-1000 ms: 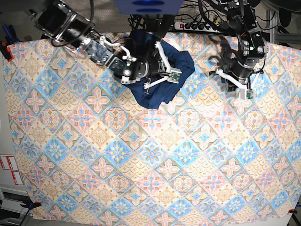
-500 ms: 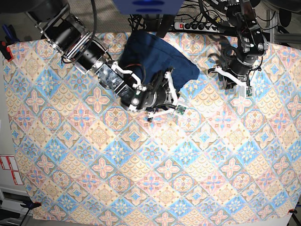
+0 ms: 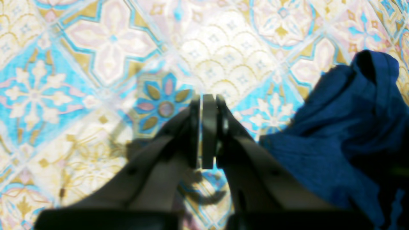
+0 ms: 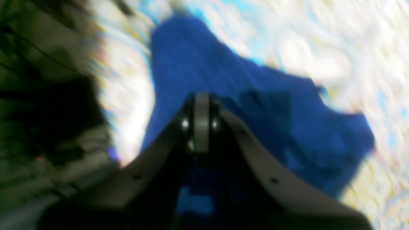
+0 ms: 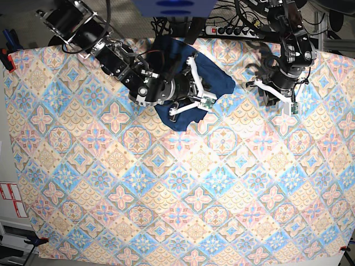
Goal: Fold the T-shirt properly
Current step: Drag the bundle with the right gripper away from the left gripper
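Since a moment ago the right arm has drawn back over the bunched T-shirt [image 5: 191, 83]; its fingers [image 4: 202, 121] pressed together; left fingers [image 3: 208, 127] likewise closed, empty.

The T-shirt [image 5: 213, 77] is plain dark navy-blue, of soft knit fabric. It lies crumpled in 1 loose heap at the far edge of the table, near the middle, not folded and not spread flat.
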You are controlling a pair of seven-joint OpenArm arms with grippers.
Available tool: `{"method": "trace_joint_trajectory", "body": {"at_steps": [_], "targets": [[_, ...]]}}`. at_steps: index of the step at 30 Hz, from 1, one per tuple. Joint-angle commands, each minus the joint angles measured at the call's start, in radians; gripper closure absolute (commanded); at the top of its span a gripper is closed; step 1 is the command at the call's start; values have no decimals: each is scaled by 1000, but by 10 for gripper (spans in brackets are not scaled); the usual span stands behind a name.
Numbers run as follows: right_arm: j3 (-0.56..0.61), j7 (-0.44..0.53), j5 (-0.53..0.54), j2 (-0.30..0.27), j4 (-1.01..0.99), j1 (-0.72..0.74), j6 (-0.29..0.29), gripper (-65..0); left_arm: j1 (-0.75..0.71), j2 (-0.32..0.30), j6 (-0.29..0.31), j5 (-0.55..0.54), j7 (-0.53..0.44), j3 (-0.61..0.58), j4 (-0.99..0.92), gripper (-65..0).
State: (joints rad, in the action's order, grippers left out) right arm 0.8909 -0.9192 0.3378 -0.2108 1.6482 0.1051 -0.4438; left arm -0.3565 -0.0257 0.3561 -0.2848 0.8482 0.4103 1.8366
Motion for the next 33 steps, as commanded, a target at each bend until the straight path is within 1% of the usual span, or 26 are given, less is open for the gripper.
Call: {"method": "trace_joint_trajectory", "body": {"at_steps": [1, 8, 11, 14, 18, 20, 22, 24, 30, 33], "targets": [[-8, 9, -1, -6, 16, 2, 1, 0, 4, -4, 4, -8, -16, 2, 18, 0], [-8, 10, -3, -3, 2, -11, 1, 0, 4, -6, 4, -8, -16, 2, 15, 0], [-5, 10, -3, -2, -41, -9, 1, 0, 4, -6, 4, -8, -17, 2, 15, 0], [43, 10, -3, 0, -95, 21, 1, 0, 4, -4, 4, -8, -17, 2, 15, 0], [147, 18, -4, 0, -168, 55, 1, 0, 4, -4, 4, -8, -17, 2, 15, 0], [172, 21, -4, 0, -201, 66, 1, 0, 6, -4, 4, -8, -17, 2, 15, 0], [170, 24, -4, 6, -225, 66, 1, 0, 6, -4, 4, -8, -17, 2, 15, 0], [172, 50, -4, 26, -256, 68, 1, 0, 6, -3, 4, -8, -17, 2, 15, 0], [170, 159, -6, 27, -388, 107, 1, 0, 4, -3, 4, -8, -17, 2, 15, 0], [170, 190, -6, 24, -431, 137, 1, 0, 3, -3, 4, -8, -17, 2, 15, 0]]}}
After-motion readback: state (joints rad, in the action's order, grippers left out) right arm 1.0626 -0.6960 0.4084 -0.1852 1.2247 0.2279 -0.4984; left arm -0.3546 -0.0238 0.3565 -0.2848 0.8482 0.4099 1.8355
